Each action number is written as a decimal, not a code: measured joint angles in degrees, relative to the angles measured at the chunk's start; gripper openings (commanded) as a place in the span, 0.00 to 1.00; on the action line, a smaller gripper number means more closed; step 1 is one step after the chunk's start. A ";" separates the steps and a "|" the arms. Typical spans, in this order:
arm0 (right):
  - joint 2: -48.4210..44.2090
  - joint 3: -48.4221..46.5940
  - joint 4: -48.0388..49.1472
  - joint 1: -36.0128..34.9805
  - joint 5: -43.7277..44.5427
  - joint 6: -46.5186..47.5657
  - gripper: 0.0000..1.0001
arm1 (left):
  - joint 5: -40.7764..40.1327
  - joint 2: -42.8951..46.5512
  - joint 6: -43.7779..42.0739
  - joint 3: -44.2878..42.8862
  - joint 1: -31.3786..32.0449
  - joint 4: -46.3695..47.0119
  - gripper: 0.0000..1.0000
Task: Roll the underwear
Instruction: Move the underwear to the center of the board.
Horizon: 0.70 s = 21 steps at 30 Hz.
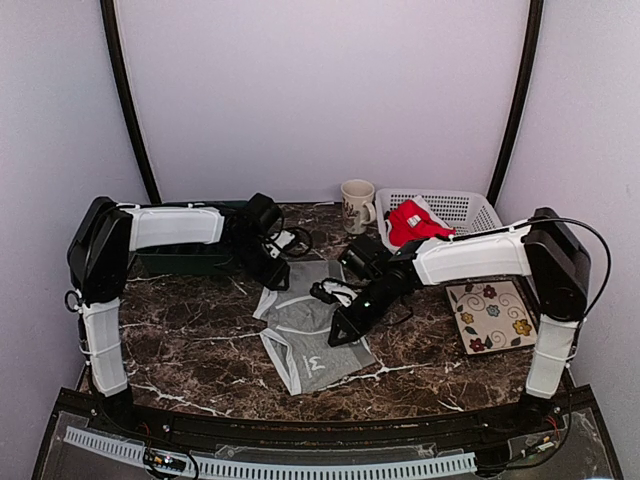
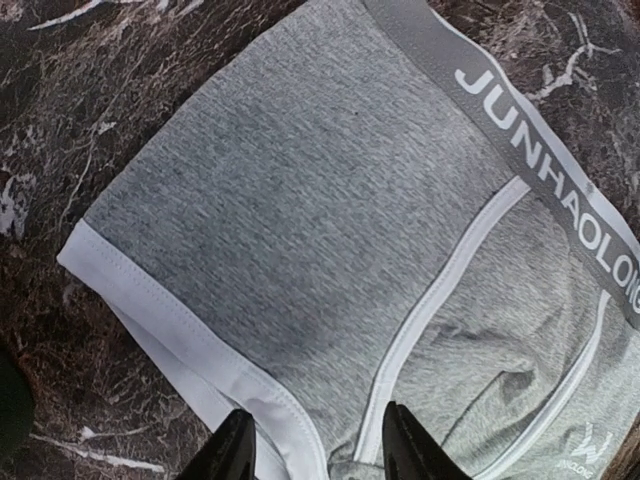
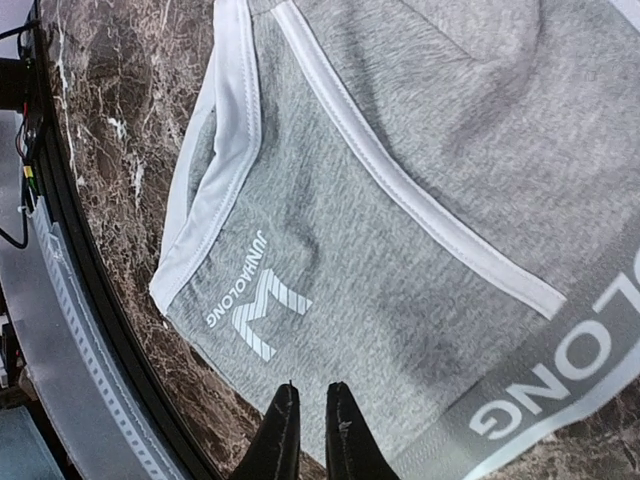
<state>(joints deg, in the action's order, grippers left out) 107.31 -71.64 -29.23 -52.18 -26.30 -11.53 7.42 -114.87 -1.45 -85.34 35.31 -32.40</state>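
Left fingers [image 2: 232,452] are seen spread well apart, nothing gripped between them; they are placed just over the white leg hem [image 2: 190,345] of the grey underwear [image 2: 300,220]. Whether the tips touch the cloth cannot be told.

Right fingers [image 3: 279,440] are seen almost together, only a thin gap left, no cloth seen pinched. They are held over the grey fabric close to the waistband [image 3: 560,370], beside the printed white logo [image 3: 255,305].

The grey underwear [image 1: 315,340] is laid mostly flat on the dark marbled tabletop [image 1: 190,340], in the middle, between the two arms. Its lettered waistband is seen along one edge in the left wrist view, white piping down the front.

Red underwear [image 1: 412,222] is bunched in a white basket [image 1: 465,208] at the far right of the tabletop. A mug [image 1: 356,205] is stood upright just left of the basket. A flowered mat [image 1: 493,315] is laid on the tabletop at the right, under the right arm's elbow, well apart from the grey underwear.
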 measured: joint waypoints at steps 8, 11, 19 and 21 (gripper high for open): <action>5.16 0.98 0.07 -4.17 -0.24 1.62 0.07 | 0.74 7.63 1.49 5.11 -0.83 -0.63 0.47; 5.03 2.16 0.31 -5.95 -2.45 2.03 0.07 | 1.22 9.16 1.95 7.28 -1.11 0.00 0.47; 2.80 6.19 -1.46 -12.92 -8.72 0.94 0.19 | 5.77 13.73 3.21 16.00 -1.29 3.15 0.47; 0.92 6.60 -2.47 -12.92 -9.38 0.61 0.24 | 7.50 14.86 2.99 17.29 -1.29 3.82 0.47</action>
<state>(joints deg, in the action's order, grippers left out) 108.22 -65.04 -31.70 -65.10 -35.68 -10.92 14.92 -100.01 1.54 -68.05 34.02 -28.58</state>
